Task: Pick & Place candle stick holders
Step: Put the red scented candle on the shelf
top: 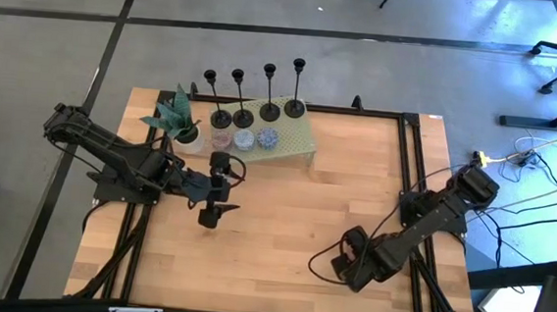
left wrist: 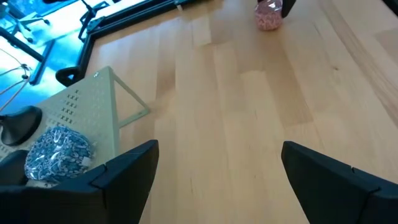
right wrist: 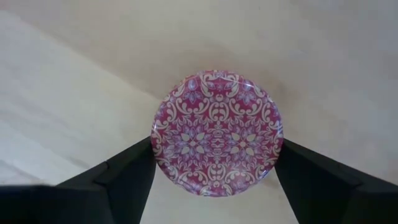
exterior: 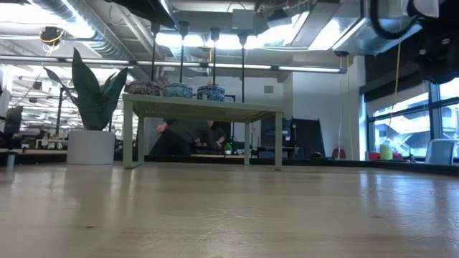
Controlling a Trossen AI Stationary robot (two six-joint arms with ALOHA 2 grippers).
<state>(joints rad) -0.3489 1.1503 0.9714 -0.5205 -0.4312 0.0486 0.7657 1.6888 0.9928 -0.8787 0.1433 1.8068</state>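
Four black candle stick holders (top: 253, 95) stand upright on their round bases along the far part of a green perforated stand (top: 295, 133); their stems show in the low view (exterior: 213, 57). My left gripper (top: 219, 186) is open and empty just near of the stand, above the table (left wrist: 217, 180). My right gripper (top: 350, 264) is at the near right, far from the holders, pointing down, shut on a red patterned round tin (right wrist: 216, 132). The tin also shows far off in the left wrist view (left wrist: 268, 15). My right gripper pinches the red patterned tin between its two fingers, one on each of two opposite sides of the round rim (right wrist: 157, 155). The fingers come from above, pointing down. The tin sits level, lid up; whether it rests on the table, I cannot tell.
Three round patterned tins (top: 243, 139) lie on the stand in front of the holders; one is blue (left wrist: 56, 152). A potted plant (top: 178, 119) stands at the stand's left end. Black rails (top: 411, 155) frame the wooden table. A person (exterior: 186, 136) shows beyond the table.
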